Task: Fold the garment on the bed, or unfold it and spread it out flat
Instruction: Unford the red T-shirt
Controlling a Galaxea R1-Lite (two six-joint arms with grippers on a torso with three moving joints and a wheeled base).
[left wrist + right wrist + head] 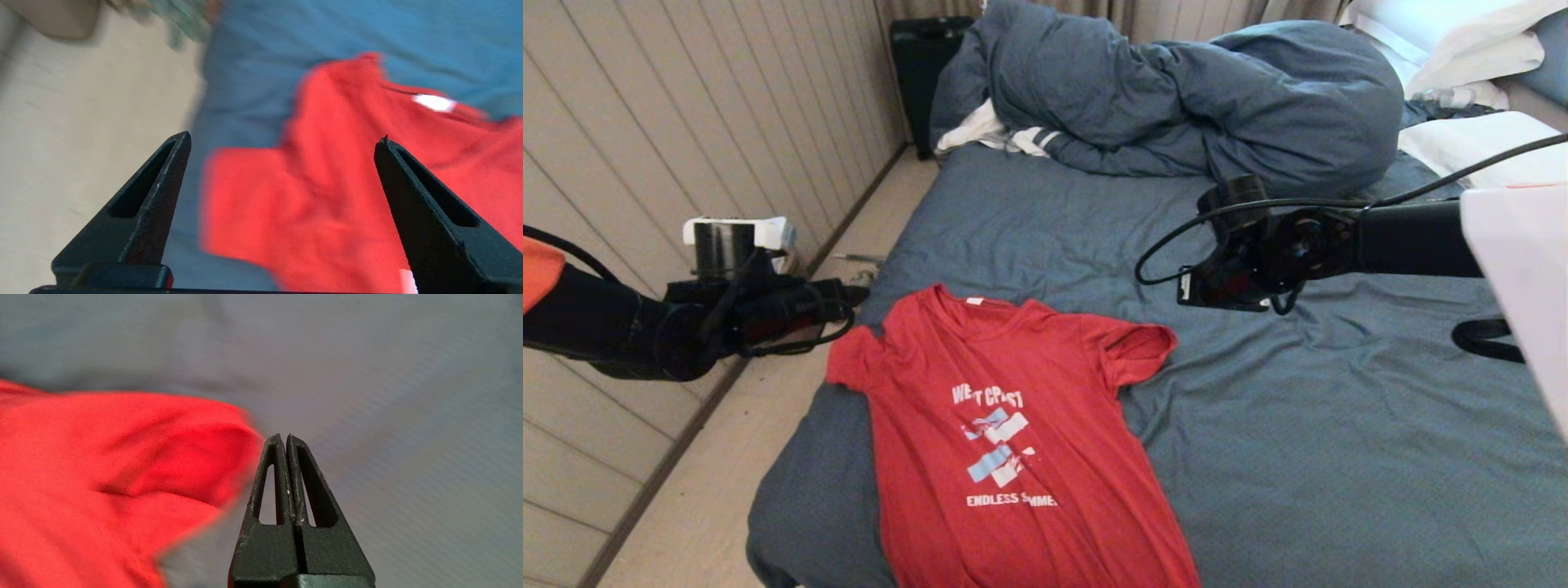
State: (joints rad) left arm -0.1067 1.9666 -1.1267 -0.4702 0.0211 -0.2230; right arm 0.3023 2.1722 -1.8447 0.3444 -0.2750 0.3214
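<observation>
Overhead, the head view shows the garment, a red T-shirt, lying face up and spread on the near left part of the bed, its collar toward the far side and its white lettering visible. One sleeve lies at the bed's left edge; the other sleeve is creased and partly folded on the sheet. The left gripper hangs just beyond the left sleeve, over the bed's edge, clear of the cloth. The right gripper is raised above the sheet, beyond and to the right of the creased sleeve. A bunched duvet and white pillows occupy the far end. From the left wrist view, the left gripper has its fingers spread wide with nothing between them, the sleeve below. From the right wrist view, the right gripper has its fingers pressed together, holding nothing, beside the sleeve's rounded edge.
</observation>
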